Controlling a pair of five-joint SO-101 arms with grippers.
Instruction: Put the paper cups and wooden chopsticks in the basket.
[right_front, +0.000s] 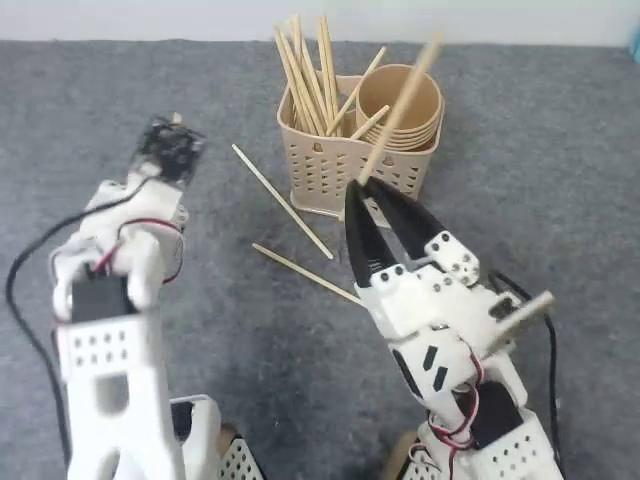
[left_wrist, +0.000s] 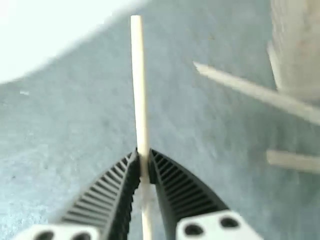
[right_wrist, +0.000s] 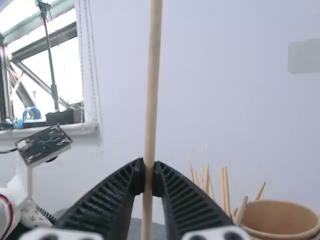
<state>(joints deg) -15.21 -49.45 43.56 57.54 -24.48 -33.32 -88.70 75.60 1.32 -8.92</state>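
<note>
From above, the right claw (right_front: 358, 190) is pressed together on a raised chopstick (right_front: 412, 85). The stick slants up across the basket (right_front: 320, 175), with the claw just at the basket's near wall. The paper cups (right_front: 385, 100) sit stacked in one compartment and a bundle of chopsticks (right_front: 305, 85) stands in the other. Two loose chopsticks (right_front: 283, 203) lie on the grey counter (right_front: 560, 150) between the arms. The left arm (right_front: 130, 250) stands well off to the side, and I can't make out its fingers from here.

The left wrist view settles it: the left claw (left_wrist: 142, 160) is pinching a second chopstick (left_wrist: 139, 90) low on its length. That stick points out over the counter, with what looks like the basket blurred at the edge.

In the right wrist view, the right claw (right_wrist: 148, 167) grips its stick near the lower end, and the cups (right_wrist: 280, 220) and standing sticks (right_wrist: 215, 185) are beyond it.

To finish this drop well, I'd say the right arm should move the stick's lower tip above the bundle's compartment, not the cups. It should then lower the stick well inside before letting go. Held this low, the long free end could swing and knock the standing sticks, so it should go in slowly.
</note>
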